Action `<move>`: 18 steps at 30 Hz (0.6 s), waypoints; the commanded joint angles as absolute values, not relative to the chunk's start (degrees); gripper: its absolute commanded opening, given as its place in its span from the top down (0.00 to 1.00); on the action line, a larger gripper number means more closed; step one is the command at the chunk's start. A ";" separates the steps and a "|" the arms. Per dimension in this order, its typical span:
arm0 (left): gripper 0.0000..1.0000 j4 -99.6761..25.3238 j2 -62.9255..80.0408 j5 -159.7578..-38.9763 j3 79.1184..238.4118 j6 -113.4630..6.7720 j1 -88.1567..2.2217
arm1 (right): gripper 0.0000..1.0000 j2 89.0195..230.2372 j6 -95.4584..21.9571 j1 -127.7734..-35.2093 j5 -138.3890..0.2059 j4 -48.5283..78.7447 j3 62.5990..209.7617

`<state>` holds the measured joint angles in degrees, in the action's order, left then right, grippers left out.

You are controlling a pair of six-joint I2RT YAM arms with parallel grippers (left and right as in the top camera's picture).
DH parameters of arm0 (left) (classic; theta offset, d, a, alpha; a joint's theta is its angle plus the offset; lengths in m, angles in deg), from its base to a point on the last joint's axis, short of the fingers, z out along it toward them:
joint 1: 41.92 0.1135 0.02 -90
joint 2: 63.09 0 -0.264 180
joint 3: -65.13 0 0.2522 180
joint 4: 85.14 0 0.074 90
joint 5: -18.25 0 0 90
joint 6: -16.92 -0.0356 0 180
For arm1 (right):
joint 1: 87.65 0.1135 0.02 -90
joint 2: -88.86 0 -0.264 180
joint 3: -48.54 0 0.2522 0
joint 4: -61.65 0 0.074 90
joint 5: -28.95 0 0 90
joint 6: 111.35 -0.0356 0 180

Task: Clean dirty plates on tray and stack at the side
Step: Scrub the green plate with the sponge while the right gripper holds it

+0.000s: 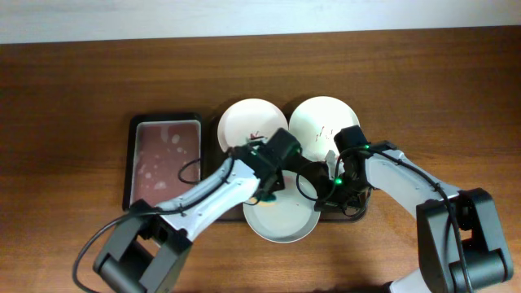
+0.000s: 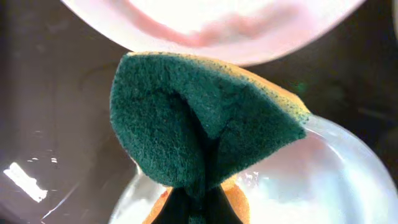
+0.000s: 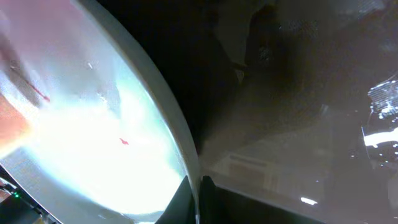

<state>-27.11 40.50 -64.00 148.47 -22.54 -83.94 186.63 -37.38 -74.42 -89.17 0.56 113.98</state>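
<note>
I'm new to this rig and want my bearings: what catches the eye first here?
A folded green sponge, pinched in the left gripper, fills the left wrist view, over the front plate. The right gripper sits at that plate's right rim. Behind it, the back-left plate and back-right plate show thin red marks.

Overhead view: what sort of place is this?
Probably a robotics lab bench staged as a dishwashing station: two robot arms at a wooden table, the left gripper holding a green-and-yellow sponge, and white plates with red smears.
</note>
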 commanded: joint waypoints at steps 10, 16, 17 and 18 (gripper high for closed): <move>1.00 -34.52 39.30 -104.00 146.22 -50.91 -81.36 | 0.96 186.81 -36.86 -74.01 -89.93 0.30 113.85; 1.00 -36.25 45.77 -110.38 144.49 -48.57 -81.34 | 0.96 186.81 -36.86 -74.01 -89.95 0.13 113.85; 1.00 -36.53 46.56 -110.34 144.49 -48.48 -81.32 | 0.96 186.81 -36.86 -74.01 -89.95 0.13 113.85; 1.00 -36.95 47.26 -110.06 144.49 -48.39 -81.21 | 0.96 186.81 -36.86 -74.01 -89.95 0.13 113.85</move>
<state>-36.29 44.57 -107.43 145.08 -49.01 -81.42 186.63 -37.43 -74.42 -89.12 0.15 113.96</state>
